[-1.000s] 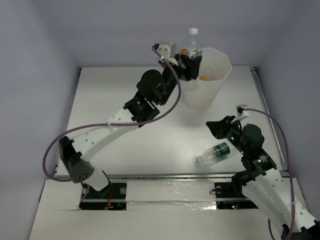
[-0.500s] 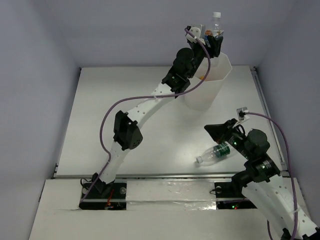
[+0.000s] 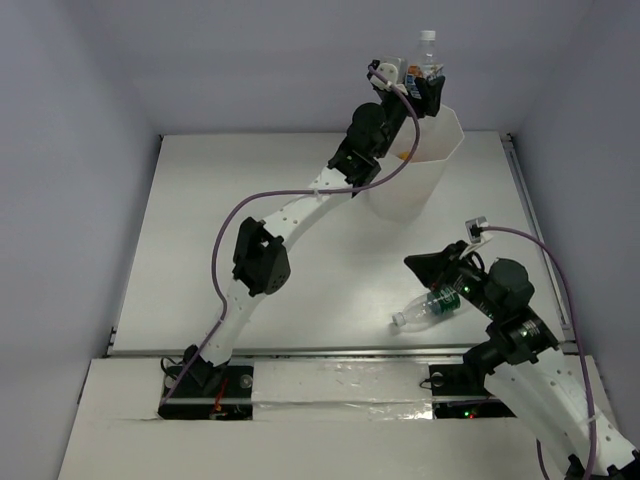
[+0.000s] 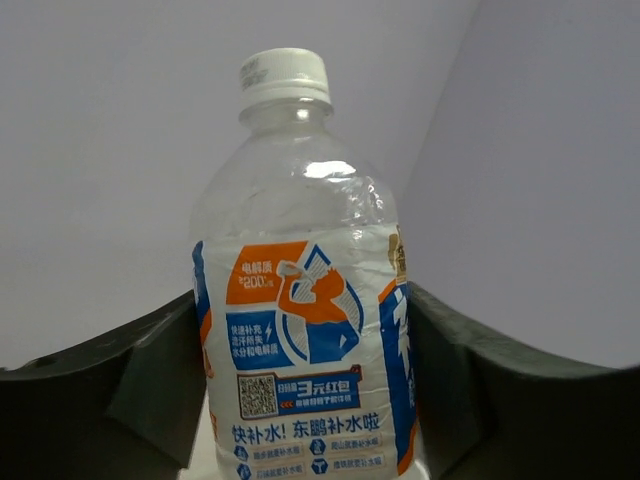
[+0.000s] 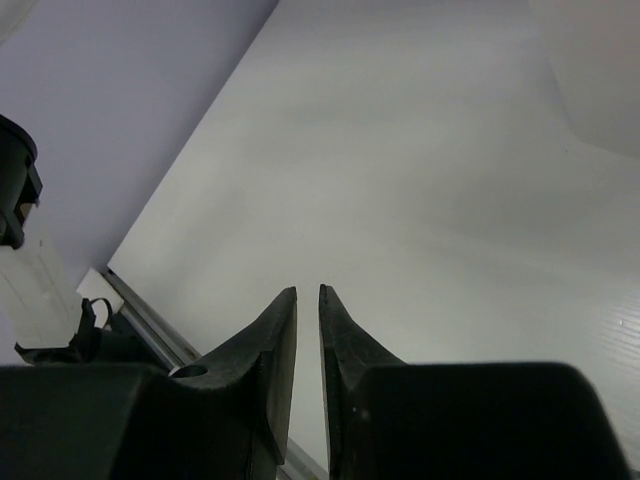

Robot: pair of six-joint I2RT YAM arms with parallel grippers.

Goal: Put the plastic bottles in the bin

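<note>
A blue-labelled bottle stood upright in the air above the far rim of the bin, where, by our judgement, a release would drop it straight in. The left gripper had it by the lower body. In the wrist view a dark finger pressed on each side of the label, the jaws a bottle's width apart and closed on it. We read the long reach of the left arm, from the near edge to the far right of the table, as the way to clear the tall rim.

An orange thing showed inside the bin, probably one of the short bottles.

At the near right a green bottle lay on its side on the table, cap toward the near left, not yet binned. The right gripper hovered near it on its far side. Its jaws were all but closed, a thin slit between them and nothing in them. They would, we judged, need to open wider for that bottle.
</note>
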